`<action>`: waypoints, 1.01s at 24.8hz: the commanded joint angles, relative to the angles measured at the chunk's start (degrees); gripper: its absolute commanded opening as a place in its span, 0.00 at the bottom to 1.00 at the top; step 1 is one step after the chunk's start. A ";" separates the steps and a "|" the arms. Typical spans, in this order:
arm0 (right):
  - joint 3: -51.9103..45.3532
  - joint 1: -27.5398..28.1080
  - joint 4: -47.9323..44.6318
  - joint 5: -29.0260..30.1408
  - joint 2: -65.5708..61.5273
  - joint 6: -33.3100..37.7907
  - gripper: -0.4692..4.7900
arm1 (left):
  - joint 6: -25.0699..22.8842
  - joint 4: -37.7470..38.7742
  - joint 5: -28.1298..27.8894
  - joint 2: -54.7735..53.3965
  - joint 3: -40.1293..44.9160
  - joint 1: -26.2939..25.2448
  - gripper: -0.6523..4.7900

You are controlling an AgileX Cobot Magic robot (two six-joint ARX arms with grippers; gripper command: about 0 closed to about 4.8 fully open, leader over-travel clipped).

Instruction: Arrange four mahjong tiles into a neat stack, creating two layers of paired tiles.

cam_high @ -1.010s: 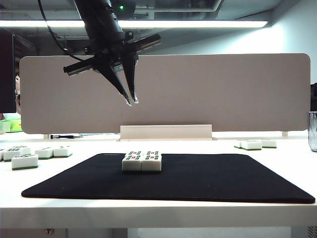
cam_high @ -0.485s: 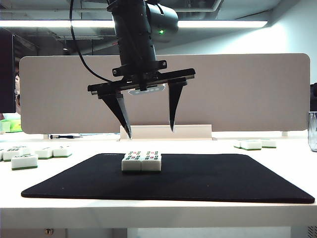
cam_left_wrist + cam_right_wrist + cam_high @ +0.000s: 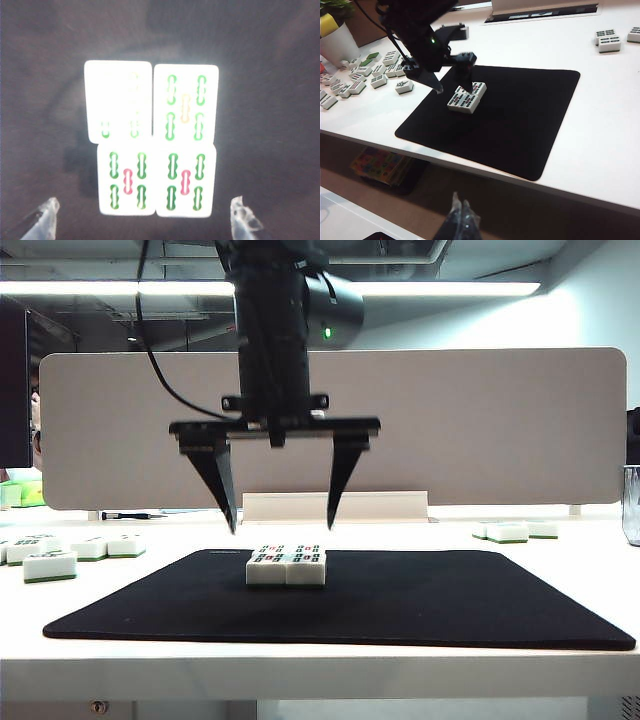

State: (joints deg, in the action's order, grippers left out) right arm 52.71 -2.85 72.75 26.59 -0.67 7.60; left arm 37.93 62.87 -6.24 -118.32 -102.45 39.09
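1. My left gripper hangs jaws wide apart, empty, directly above the mahjong tiles, so the fingers can straddle them.
2. The tiles lie flat beneath it, not yet stacked.
3. My right gripper is pinched together, parked well away.

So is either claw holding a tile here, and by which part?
Nothing is held. The left claw hangs open above the mahjong tiles on the black mat, touching none. The right claw is shut and empty, off the table.
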 commanded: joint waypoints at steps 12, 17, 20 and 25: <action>0.17 -0.02 -1.01 -0.11 0.66 -0.17 0.09 | -0.68 -2.10 0.24 -3.15 -0.09 0.50 1.00; 0.17 -0.02 -1.01 -0.13 0.66 -0.17 0.09 | -1.11 -2.12 0.22 -4.59 -0.07 0.50 1.00; 0.17 -0.02 -1.01 -0.13 0.66 -0.17 0.09 | -1.29 -2.08 0.22 -5.22 -0.07 0.50 1.00; 0.17 -0.02 -1.01 -0.13 0.66 -0.17 0.09 | -1.70 -1.86 0.20 -5.29 -0.07 0.50 0.77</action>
State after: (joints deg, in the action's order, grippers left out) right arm 52.71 -2.85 72.73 26.59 -0.67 7.60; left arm 36.77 60.82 -6.04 -123.90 -102.43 39.51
